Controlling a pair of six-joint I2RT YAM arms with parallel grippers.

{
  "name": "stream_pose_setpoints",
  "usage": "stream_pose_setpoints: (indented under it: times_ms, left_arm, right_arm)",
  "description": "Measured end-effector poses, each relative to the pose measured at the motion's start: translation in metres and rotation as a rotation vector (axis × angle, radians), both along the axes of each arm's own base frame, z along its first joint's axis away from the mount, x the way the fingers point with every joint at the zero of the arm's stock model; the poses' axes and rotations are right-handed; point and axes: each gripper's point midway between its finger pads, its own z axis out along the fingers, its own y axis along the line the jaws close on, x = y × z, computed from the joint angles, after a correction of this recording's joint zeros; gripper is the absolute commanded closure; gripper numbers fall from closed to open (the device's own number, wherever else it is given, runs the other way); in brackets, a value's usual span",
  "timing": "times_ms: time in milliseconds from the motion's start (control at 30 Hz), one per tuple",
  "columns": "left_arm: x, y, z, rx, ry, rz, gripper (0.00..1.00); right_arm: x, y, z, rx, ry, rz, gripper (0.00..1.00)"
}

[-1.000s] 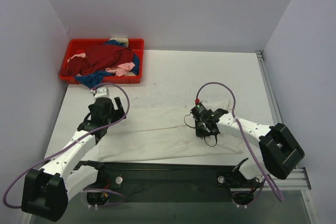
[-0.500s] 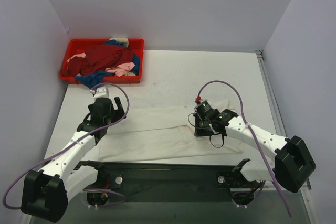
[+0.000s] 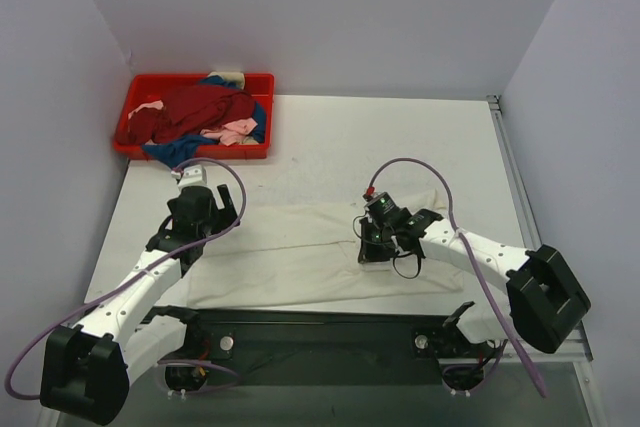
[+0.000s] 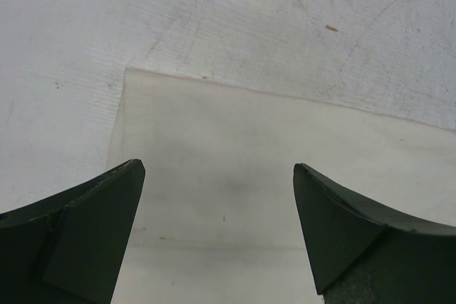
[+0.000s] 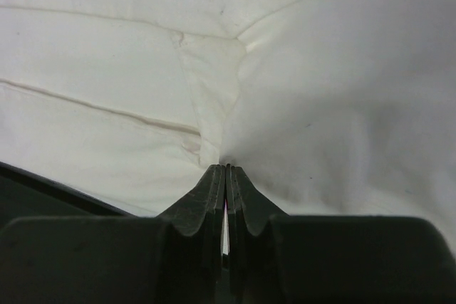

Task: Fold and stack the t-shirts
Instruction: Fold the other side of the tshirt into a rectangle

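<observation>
We saw the right gripper (image 5: 226,170) pinching the cream-white t-shirt (image 3: 290,262); the left gripper (image 4: 217,170), at its nine o'clock end, hung released.

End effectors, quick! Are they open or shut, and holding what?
Left end effector: open, holding nothing.
Right end effector: shut, pinching the cream-white t-shirt.
</observation>
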Motion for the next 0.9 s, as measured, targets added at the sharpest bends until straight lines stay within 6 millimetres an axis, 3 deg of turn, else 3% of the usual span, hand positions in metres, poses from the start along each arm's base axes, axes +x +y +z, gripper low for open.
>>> stream_pose_setpoints:
  times_ms: [267, 467, 567, 733, 900]
  left_arm:
    - [0.000, 0.000, -0.001, 0.001, 0.002, 0.000, 0.03]
    - [0.000, 0.000, -0.003, 0.002, 0.009, 0.000, 0.03]
    - [0.001, -0.002, -0.009, 0.001, 0.029, -0.007, 0.03]
    - [0.003, -0.010, -0.024, -0.019, 0.073, -0.034, 0.03]
    - [0.006, -0.015, -0.032, -0.040, 0.093, -0.034, 0.03]
  right_arm:
    - [0.004, 0.014, -0.009, 0.042, 0.025, -0.010, 0.52]
    - [0.012, 0.010, -0.002, 0.054, -0.001, -0.025, 0.41]
    - [0.036, -0.011, 0.010, 0.059, -0.051, -0.109, 0.39]
    - [0.089, -0.068, 0.030, 0.006, -0.156, -0.311, 0.38]
    - [0.129, -0.121, 0.040, -0.035, -0.190, -0.462, 0.39]
